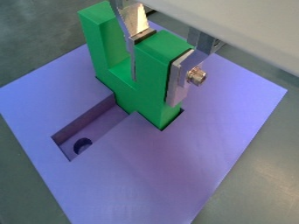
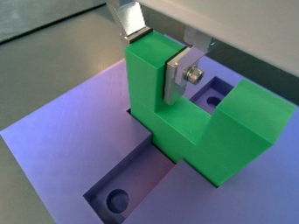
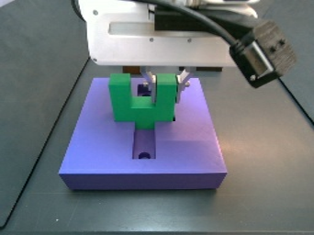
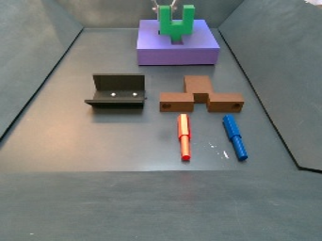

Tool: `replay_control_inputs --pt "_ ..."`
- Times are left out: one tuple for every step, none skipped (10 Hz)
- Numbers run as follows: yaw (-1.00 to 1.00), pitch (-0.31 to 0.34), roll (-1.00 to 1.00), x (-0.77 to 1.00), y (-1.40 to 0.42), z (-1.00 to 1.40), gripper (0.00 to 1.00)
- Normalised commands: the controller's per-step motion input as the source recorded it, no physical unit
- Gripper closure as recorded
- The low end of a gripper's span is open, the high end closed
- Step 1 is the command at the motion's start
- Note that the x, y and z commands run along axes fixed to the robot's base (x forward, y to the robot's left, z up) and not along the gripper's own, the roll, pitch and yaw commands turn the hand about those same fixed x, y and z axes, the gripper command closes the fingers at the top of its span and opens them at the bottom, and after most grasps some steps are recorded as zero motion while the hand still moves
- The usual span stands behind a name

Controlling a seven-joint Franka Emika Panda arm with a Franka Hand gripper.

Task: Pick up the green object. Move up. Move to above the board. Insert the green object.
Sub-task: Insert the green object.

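Note:
The green object [image 1: 146, 96] stands upright with its base in the cross-shaped recess of the purple-blue board [image 1: 211, 149]; its two prongs point up. My gripper [image 1: 156, 61] is shut on one prong, one silver finger in the notch and one on the prong's outer face. Both wrist views show this, with the gripper [image 2: 156, 54], the green object [image 2: 233, 122] and the board [image 2: 70, 140]. An open arm of the recess with a round hole [image 1: 82, 145] runs out from the base. In a side view the gripper [image 3: 166, 84] hangs over the green object [image 3: 123, 101] on the board [image 3: 185, 147].
In a side view the board [image 4: 176, 49] lies at the far end of the floor. Nearer lie the fixture [image 4: 116, 91], brown blocks [image 4: 199, 94], a red pen-like piece [image 4: 184, 136] and a blue one [image 4: 233, 136]. Grey walls bound the floor.

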Motion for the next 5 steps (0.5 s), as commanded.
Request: replay_control_inputs --pt "0.00 -0.074 0.18 -0.14 0.00 -0.86 1.00" --pt "0.00 -0.097 0.17 -0.19 0.00 -0.89 1.00" --pt "-0.03 -0.087 0.12 -0.11 -0.05 -0.77 1.00" --pt "0.00 0.000 0.00 0.00 0.03 -0.05 1.00" --pt "0.00 0.000 0.00 0.00 0.00 0.00 1.00"
